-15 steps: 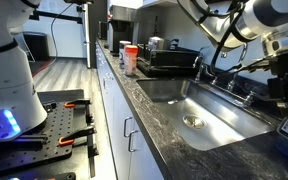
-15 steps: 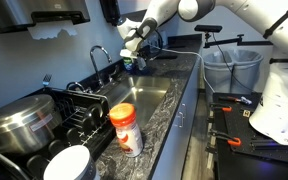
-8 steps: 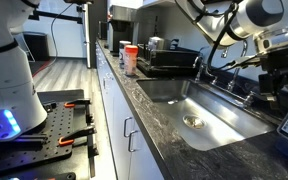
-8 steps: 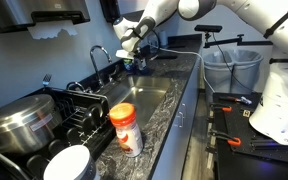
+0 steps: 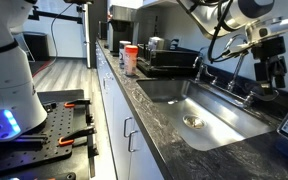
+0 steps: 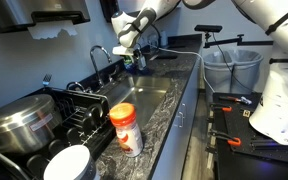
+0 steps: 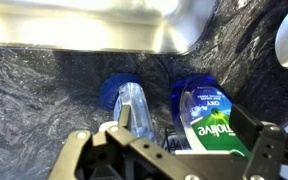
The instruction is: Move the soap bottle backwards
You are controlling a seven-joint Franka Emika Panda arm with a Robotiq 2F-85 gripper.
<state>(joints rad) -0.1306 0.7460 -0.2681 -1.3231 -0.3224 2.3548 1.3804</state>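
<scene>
Shifted upward, open fingers (image 7: 76, 150) hover above soap bottle (image 7: 127, 105) near sink rim (image 7: 114, 43).

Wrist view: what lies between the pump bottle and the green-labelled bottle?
Only bare dark counter, seen in the wrist view between pump bottle and green-labelled bottle.

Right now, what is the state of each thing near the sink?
gripper: open, holding nothing, above the bottles
soap bottle: upright on the counter, not held
blue bottle: upright, beside the soap bottle
orange container: upright, lid on
faucet: no water running that I can see
</scene>
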